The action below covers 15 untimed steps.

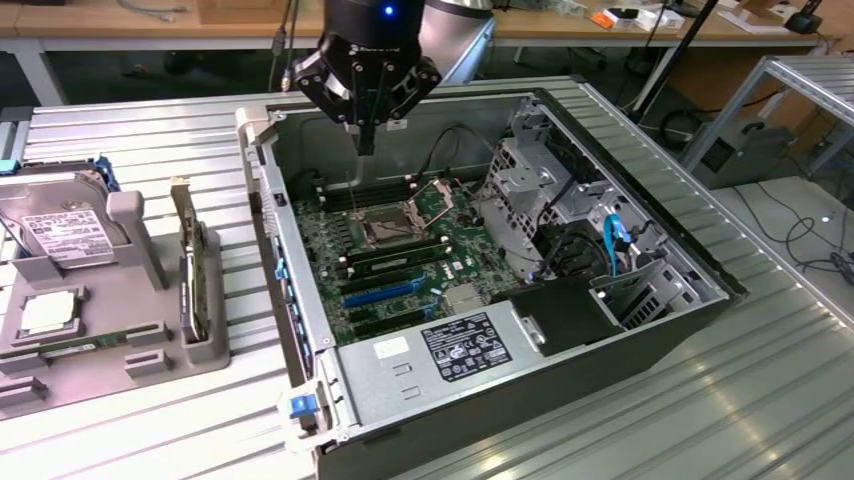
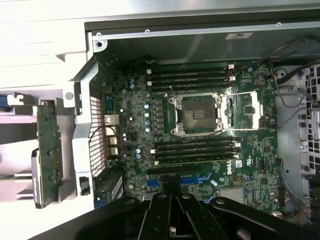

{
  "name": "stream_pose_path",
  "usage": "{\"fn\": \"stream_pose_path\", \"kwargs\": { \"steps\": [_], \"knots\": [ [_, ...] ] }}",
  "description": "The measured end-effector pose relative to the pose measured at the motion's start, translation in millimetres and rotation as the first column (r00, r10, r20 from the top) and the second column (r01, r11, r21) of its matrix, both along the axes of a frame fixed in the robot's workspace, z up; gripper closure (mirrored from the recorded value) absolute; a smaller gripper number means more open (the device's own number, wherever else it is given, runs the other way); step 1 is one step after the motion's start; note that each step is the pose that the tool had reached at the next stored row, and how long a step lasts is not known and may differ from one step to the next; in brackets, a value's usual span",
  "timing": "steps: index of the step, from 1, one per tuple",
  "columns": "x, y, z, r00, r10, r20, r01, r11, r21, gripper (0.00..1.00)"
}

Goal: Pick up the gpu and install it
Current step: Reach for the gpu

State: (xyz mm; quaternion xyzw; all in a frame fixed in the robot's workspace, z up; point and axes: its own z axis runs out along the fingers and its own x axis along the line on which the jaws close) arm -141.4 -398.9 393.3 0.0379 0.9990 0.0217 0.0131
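Observation:
The gpu (image 1: 195, 272) stands on its edge in a slot of the grey holder (image 1: 147, 355), at the exterior view's left, outside the case. In the wrist view the gpu (image 2: 49, 150) shows a green board face beside the case's rear wall. My gripper (image 1: 364, 146) hangs over the open computer case (image 1: 667, 330), above the back part of the motherboard (image 1: 400, 240) near the processor socket. Its black fingers (image 2: 160, 215) are shut together with nothing between them. The gripper (image 2: 172, 196) is well apart from the gpu. Blue expansion slots (image 1: 380, 295) lie on the motherboard's nearer part.
A silver hard drive (image 1: 64, 232), a processor chip (image 1: 47, 315) and a memory stick (image 1: 67, 347) sit in the same grey holder. Drive cages and cables (image 1: 587, 250) fill the case's side at the exterior view's right. The ribbed metal table (image 1: 747, 400) surrounds the case.

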Motion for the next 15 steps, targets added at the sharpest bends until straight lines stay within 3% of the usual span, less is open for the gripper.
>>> {"fn": "stream_pose_path", "kwargs": {
  "steps": [15],
  "knots": [
    [-6.7, 0.0, 0.0, 1.0000, 0.000, 0.0000, 0.000, 1.0000, 0.0000, 0.89]
  ]
}}
